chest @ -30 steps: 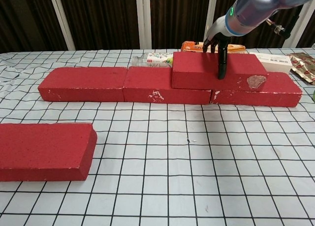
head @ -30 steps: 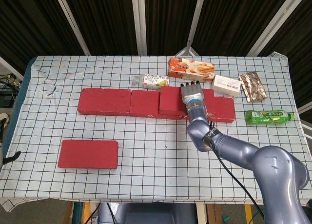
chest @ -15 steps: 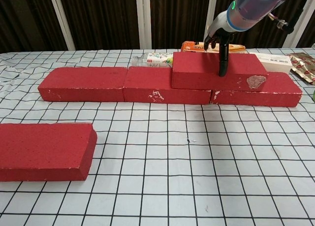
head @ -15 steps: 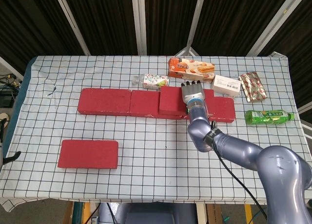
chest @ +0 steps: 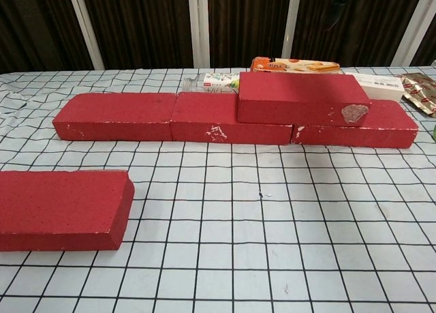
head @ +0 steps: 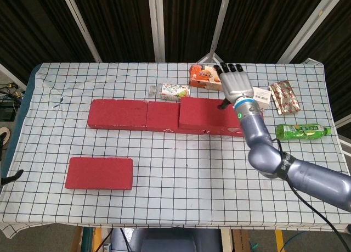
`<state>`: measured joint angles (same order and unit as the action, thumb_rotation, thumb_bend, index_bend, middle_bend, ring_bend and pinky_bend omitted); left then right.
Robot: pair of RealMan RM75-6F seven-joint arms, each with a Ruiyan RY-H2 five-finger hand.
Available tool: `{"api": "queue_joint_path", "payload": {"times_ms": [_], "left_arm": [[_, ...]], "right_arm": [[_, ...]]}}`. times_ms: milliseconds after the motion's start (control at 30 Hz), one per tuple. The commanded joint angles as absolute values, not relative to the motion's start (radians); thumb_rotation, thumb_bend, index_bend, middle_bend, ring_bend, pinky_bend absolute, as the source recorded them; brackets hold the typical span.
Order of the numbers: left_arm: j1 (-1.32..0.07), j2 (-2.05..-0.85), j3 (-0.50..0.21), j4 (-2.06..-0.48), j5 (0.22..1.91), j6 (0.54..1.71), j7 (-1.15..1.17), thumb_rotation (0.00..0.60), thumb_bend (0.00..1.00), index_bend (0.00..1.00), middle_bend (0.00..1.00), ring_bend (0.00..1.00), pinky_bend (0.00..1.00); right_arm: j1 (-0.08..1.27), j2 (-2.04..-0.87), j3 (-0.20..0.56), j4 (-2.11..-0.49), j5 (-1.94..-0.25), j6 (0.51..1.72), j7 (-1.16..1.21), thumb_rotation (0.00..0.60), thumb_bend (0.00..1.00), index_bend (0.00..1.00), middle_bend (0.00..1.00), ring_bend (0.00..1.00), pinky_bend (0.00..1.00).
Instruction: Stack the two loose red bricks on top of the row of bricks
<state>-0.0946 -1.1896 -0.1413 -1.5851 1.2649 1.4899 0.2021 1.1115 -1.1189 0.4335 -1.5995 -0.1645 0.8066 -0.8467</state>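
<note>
Three red bricks form a row (head: 118, 114) across the middle of the table. One more red brick (head: 203, 112) lies stacked on top, over the joint between the middle and right bricks, also seen in the chest view as the upper brick (chest: 300, 97) on the row (chest: 170, 116). A loose red brick (head: 99, 173) lies flat near the front left, the same loose brick (chest: 61, 207) in the chest view. My right hand (head: 236, 86) hovers above the stacked brick's right end, fingers spread, holding nothing. My left hand is partly in sight at the left edge.
Behind the row lie a small bottle (head: 171, 90), an orange biscuit box (head: 204, 75), a white box (head: 261, 97) and a foil snack packet (head: 285, 97). A green bottle (head: 301, 132) lies at the right edge. The checked cloth (head: 186, 169) covers the table.
My right hand has let go of the stacked brick and risen up and to the right, out of the chest view. The brick stays on the row.
</note>
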Motion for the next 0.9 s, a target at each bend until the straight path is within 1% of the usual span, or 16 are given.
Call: {"api": "queue_joint_path", "payload": {"times_ms": [33,133,233,300,400,533,667,767,833,900], "left_arm": [[-0.091,-1.188,-0.133,-1.585,1.296,1.505,0.183,0.6,0.18,0.0,0.0,0.0,0.13],[-0.087,-1.188,-0.118,-1.588,1.343,1.522,0.158,0.6,0.18,0.0,0.0,0.0,0.13],[-0.084,-1.171,-0.084,-1.601,1.426,1.528,0.086,0.6,0.18,0.0,0.0,0.0,0.13],[-0.088,-1.164,-0.07,-1.597,1.46,1.519,0.042,0.6,0.16,0.0,0.0,0.0,0.13],[-0.098,-1.145,-0.053,-1.599,1.488,1.493,-0.016,0.6,0.1,0.0,0.0,0.0,0.13],[-0.107,-1.119,-0.041,-1.613,1.512,1.474,-0.031,0.6,0.03,0.0,0.0,0.0,0.13],[-0.135,-1.047,-0.022,-1.667,1.54,1.416,-0.094,0.6,0.01,0.0,0.0,0.0,0.13],[-0.163,-0.999,-0.016,-1.722,1.528,1.35,-0.107,0.6,0.01,0.0,0.0,0.0,0.13],[-0.174,-0.989,-0.014,-1.748,1.514,1.321,-0.086,0.6,0.0,0.0,0.0,0.0,0.09],[-0.2,-0.96,-0.004,-1.799,1.497,1.256,-0.025,0.6,0.0,0.0,0.0,0.0,0.06]], "right_arm": [[0.66,-0.934,0.485,-1.8,-0.729,0.911,-0.315,0.6,0.17,0.0,0.0,0.0,0.0],[0.499,-0.901,0.449,-1.81,-0.937,0.981,-0.095,0.6,0.17,0.0,0.0,0.0,0.0],[0.305,-0.896,0.347,-1.813,-1.124,1.158,0.058,0.6,0.17,0.0,0.0,0.0,0.0],[0.234,-0.914,0.295,-1.8,-1.196,1.24,0.103,0.6,0.17,0.0,0.0,0.0,0.0],[0.146,-0.947,0.221,-1.78,-1.292,1.351,0.139,0.6,0.17,0.0,0.0,0.0,0.0],[0.087,-0.975,0.174,-1.768,-1.362,1.44,0.148,0.6,0.17,0.0,0.0,0.0,0.0],[0.026,-1.002,0.116,-1.768,-1.43,1.525,0.109,0.6,0.17,0.0,0.0,0.0,0.0],[0.004,-1.003,0.083,-1.79,-1.458,1.54,0.07,0.6,0.17,0.0,0.0,0.0,0.0],[0.0,-0.998,0.068,-1.804,-1.469,1.535,0.048,0.6,0.17,0.0,0.0,0.0,0.0],[-0.002,-0.994,0.055,-1.825,-1.477,1.527,0.019,0.6,0.17,0.0,0.0,0.0,0.0]]}}
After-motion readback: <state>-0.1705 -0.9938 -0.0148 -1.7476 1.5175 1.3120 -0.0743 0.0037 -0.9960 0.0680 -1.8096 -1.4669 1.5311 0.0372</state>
